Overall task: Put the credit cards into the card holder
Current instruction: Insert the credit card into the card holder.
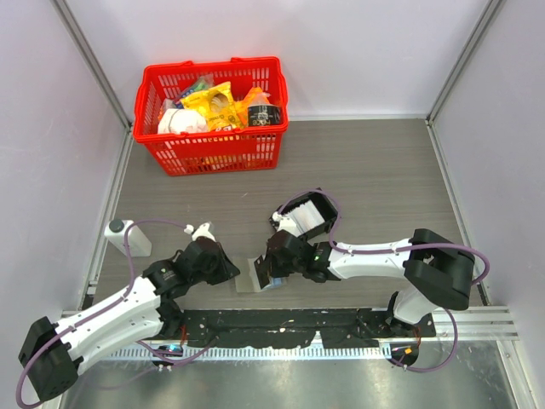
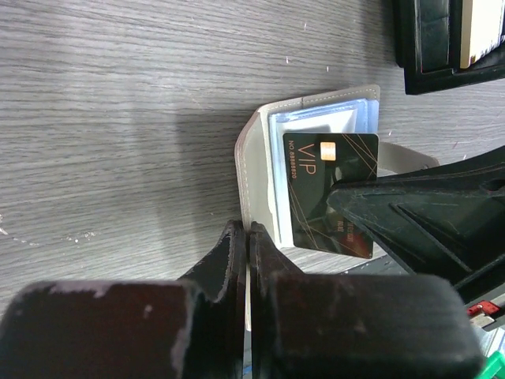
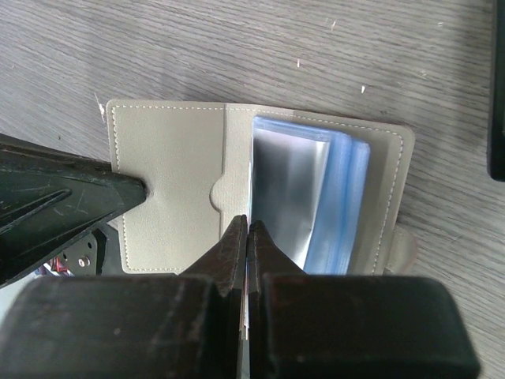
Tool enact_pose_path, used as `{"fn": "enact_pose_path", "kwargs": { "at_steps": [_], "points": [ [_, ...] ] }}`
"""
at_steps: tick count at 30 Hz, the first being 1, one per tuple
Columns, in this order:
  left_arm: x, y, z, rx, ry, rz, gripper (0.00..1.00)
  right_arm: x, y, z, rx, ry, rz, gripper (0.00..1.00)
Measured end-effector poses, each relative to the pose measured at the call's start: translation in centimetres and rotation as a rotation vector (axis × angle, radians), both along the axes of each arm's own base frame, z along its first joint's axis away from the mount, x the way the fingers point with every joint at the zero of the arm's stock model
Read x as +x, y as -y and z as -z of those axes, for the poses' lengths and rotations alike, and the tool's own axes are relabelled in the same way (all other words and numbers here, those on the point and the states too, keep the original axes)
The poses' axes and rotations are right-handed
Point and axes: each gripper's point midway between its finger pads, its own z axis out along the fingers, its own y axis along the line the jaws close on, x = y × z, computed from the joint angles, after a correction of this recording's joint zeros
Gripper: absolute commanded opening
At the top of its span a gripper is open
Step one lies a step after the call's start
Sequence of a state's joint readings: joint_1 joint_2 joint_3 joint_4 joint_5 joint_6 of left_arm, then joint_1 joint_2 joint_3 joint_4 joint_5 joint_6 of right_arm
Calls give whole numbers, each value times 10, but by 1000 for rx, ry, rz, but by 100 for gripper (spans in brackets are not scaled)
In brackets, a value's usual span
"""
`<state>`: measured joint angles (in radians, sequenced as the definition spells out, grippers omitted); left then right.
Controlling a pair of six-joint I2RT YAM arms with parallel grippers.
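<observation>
Card holder [image 3: 170, 174] lies open on the grey wood-grain surface [image 1: 366, 170], Dan, close to the near edge. Beige cover spread flat, pale blue sleeves fanned out on one half.

And look at the left claw [image 2: 247, 233], Mia: fingers pressed together on the outer edge of the cover, a thin beige strip pinched between them. From the right wrist view its tip meets that edge on the side away from the sleeves.

Right claw [image 3: 247, 225] is clamped as well, on a black VIP card [image 2: 327, 185] with gold lettering and a gold chip. The claw grips the middle of one long side, and the chip end sits over the blue sleeves.

Is it inside a sleeve?

Cannot tell, Dan. Seen edge-on from the right wrist, the card lines up with the seam where the sleeves begin, but the fingers hide how far it reaches.

Fair enough. Beyond the card holder a black tray [image 2: 426, 35] sits on the surface, near it but not touching, with a stack of pale cards [image 2: 480, 28] in it.

And far back, well apart from all this, a red basket [image 1: 213, 152] packed with snack packets [image 1: 217, 106].
</observation>
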<state>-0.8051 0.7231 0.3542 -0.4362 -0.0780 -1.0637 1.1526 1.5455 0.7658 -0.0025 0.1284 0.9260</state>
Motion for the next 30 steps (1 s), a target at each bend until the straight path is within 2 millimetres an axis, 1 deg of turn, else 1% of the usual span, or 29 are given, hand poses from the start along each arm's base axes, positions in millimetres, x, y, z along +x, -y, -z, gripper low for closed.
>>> {"fn": "enact_pose_path", "kwargs": {
  "at_steps": [3, 5, 10, 13, 15, 20, 23, 30],
  "points": [
    [0, 0, 0, -1, 0, -2, 0, 1, 3, -1, -9, 8, 9, 1],
    [0, 0, 1, 5, -3, -2, 0, 4, 9, -6, -20, 23, 22, 1],
    [0, -4, 10, 51, -17, 4, 0, 15, 26, -35, -8, 84, 74, 1],
    [0, -5, 13, 68, -23, 10, 0, 20, 35, -44, -9, 106, 102, 1],
    [0, -5, 13, 74, -25, 13, 0, 22, 40, -42, -26, 110, 114, 1],
    [2, -3, 11, 82, -15, 28, 0, 16, 61, -22, -98, 89, 133, 1],
    [3, -3, 10, 85, -13, 31, 0, 13, 68, -19, -109, 86, 139, 1],
    [3, -3, 10, 93, -12, 39, 0, 11, 69, -19, -101, 79, 138, 1]
  ]
}}
